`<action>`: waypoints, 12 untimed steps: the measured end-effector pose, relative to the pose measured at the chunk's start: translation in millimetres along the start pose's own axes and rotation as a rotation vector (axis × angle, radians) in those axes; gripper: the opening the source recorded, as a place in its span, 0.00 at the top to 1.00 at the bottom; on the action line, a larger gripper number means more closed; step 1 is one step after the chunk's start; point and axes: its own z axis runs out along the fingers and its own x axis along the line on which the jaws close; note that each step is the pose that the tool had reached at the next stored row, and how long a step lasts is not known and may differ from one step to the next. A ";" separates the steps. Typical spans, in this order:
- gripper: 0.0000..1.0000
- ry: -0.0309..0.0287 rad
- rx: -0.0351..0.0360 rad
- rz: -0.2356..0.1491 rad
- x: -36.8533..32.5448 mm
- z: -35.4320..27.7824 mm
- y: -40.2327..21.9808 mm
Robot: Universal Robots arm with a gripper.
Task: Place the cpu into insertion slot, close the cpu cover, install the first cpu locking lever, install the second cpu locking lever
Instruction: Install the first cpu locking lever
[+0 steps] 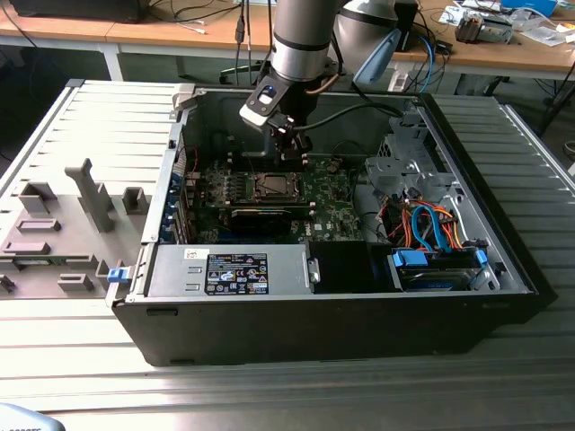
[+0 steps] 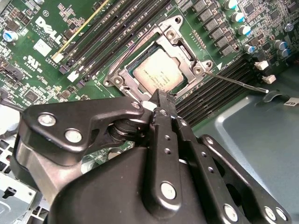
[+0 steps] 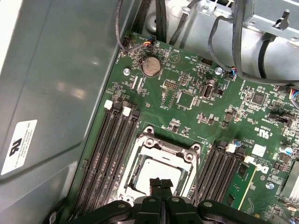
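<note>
– Well, where is the gripper [image 1: 295, 154]?

– Inside the open computer case [image 1: 341, 323], low over the green motherboard [image 3: 196, 121]. From my desk, in the exterior view, I see it hanging just beside the insertion slot [image 1: 269, 187].

– And the fingers [image 3: 155, 186]?

– Pressed together, nothing between them. In both wrist views the two black tips meet along a thin line.

– What do they touch?

– In the second wrist view the tips of the gripper [image 2: 160, 95] sit at the near edge of the cpu cover [image 2: 187, 56]. I cannot tell whether they make contact.

– The cpu [image 2: 156, 70]?

– Seated in the slot, silvery top up, showing through the cover's square window. The cover lies flat over it.

– Anything else?

– A thin metal locking lever [image 2: 238, 82] angles out from one corner of the cover, across the memory slots [image 2: 219, 88], apart from the gripper.
</note>
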 end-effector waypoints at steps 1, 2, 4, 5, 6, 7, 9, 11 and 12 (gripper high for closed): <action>0.89 -0.0001 0.0000 -0.001 0.0 0.0 0.0; 0.89 -0.0001 0.0000 -0.002 0.0 0.0 0.0; 0.89 -0.0002 0.0000 -0.003 0.0 0.0 0.0; 0.89 -0.0002 0.0001 -0.004 0.0 0.0 0.0; 0.89 -0.0003 0.0001 -0.005 0.0 0.0 0.0; 0.89 -0.0003 0.0002 -0.006 0.0 0.0 0.0; 0.89 -0.0004 0.0002 -0.008 0.0 0.0 0.0; 0.89 -0.0004 0.0003 -0.009 0.0 0.0 0.0; 0.89 -0.0004 0.0002 -0.010 0.0 0.0 0.0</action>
